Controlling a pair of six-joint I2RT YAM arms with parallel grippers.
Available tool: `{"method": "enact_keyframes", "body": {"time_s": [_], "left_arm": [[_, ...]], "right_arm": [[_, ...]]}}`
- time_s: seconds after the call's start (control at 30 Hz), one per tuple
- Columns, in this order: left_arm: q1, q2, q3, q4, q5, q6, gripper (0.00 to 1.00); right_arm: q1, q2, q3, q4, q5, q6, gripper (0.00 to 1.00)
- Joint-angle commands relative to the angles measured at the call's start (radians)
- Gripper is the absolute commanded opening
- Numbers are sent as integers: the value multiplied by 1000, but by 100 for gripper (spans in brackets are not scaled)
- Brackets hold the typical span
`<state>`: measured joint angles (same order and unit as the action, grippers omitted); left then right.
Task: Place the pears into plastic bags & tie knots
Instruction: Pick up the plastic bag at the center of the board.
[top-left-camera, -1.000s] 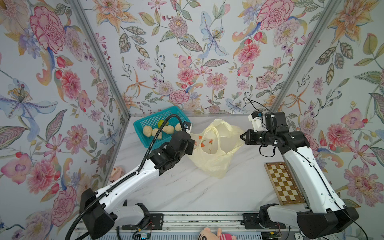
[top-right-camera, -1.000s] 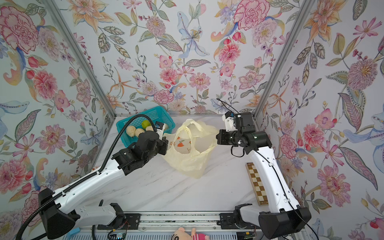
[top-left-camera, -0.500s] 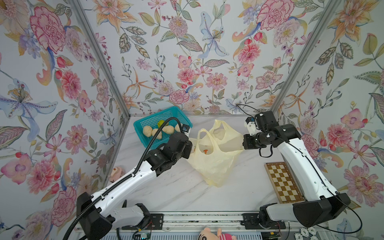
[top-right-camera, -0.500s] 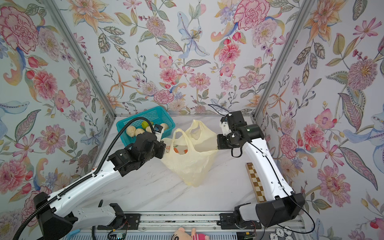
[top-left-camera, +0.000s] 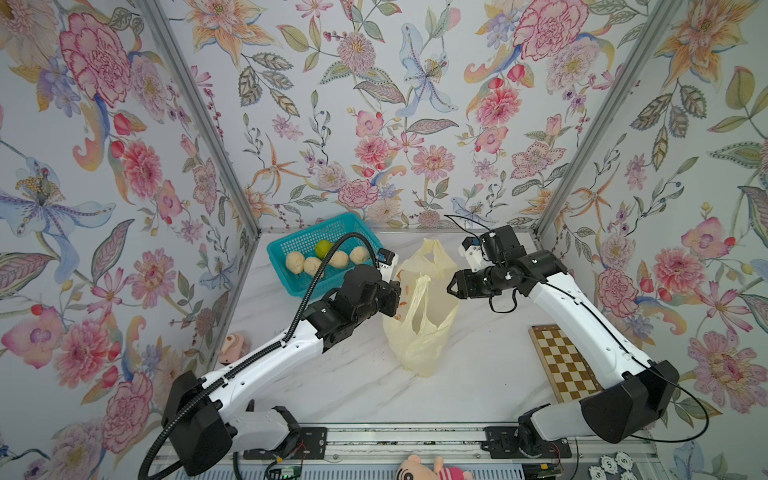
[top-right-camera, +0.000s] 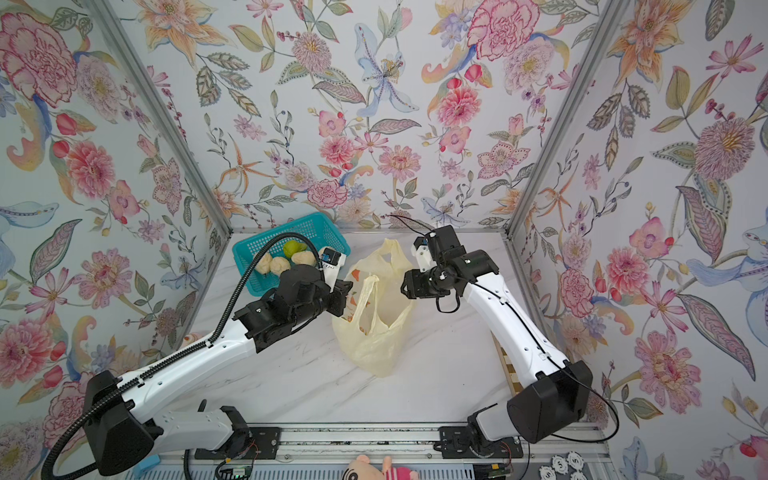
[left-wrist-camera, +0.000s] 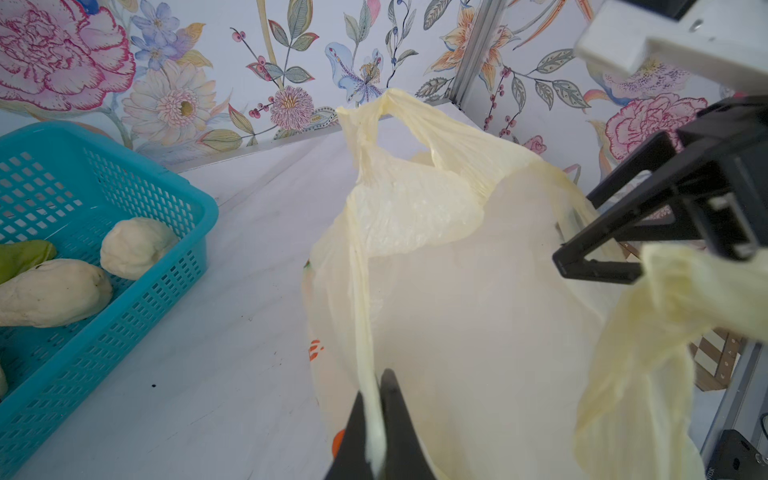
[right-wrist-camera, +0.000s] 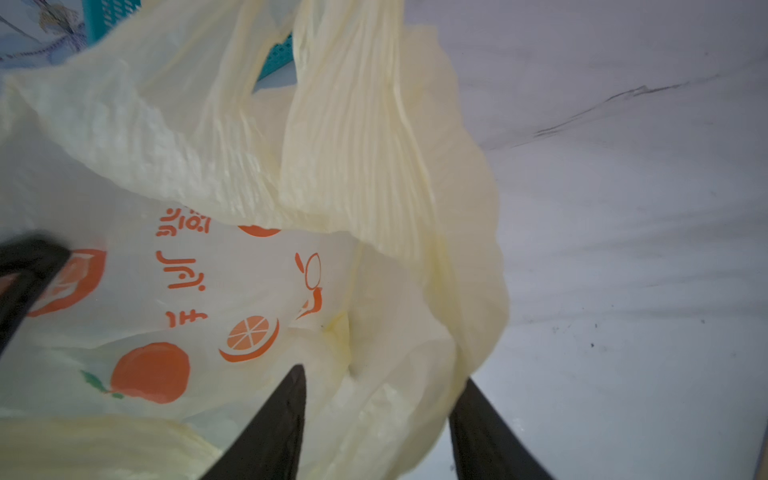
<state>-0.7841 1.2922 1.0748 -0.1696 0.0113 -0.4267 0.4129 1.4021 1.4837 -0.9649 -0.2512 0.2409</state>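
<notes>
On the marble table (top-left-camera: 332, 386), the pale-yellow plastic bag (top-left-camera: 419, 332) now slumps at the centre, because its 3 o'clock side has dropped since a moment ago. The teal basket (top-left-camera: 277, 254) at 11 o'clock holds all five pears (top-left-camera: 309, 265), so none is bagged yet. The right jaws have just sprung wide apart and released that side. They hang empty beside it. The left jaws stay pinched tight on the bag's 9 o'clock edge. The mouth is held on one side only and probably needs reopening before loading.

White-shelled left arm (top-left-camera: 266, 365) and right arm (top-left-camera: 582, 320) have black joints; a ribbed black hose (top-left-camera: 309, 293) follows the left.
</notes>
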Motion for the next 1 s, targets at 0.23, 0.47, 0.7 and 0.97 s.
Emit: {"method": "enact_keyframes", "body": {"time_s": [0.23,0.47,0.7,0.97], "left_arm": [[20,21,-21,8,-22,3,6],[31,24,-43,20,-10,3,5],[39,27,-51,25,0,7,5],[47,35,-53,38,12,10,5]], "right_arm": [[21,-173,-36,205,-318,-78,71],[20,-117,-162,316,-345,-225,69],[17,-37,-246,562,-501,-158,62],[20,96,-228,652,-503,-112,53]]}}
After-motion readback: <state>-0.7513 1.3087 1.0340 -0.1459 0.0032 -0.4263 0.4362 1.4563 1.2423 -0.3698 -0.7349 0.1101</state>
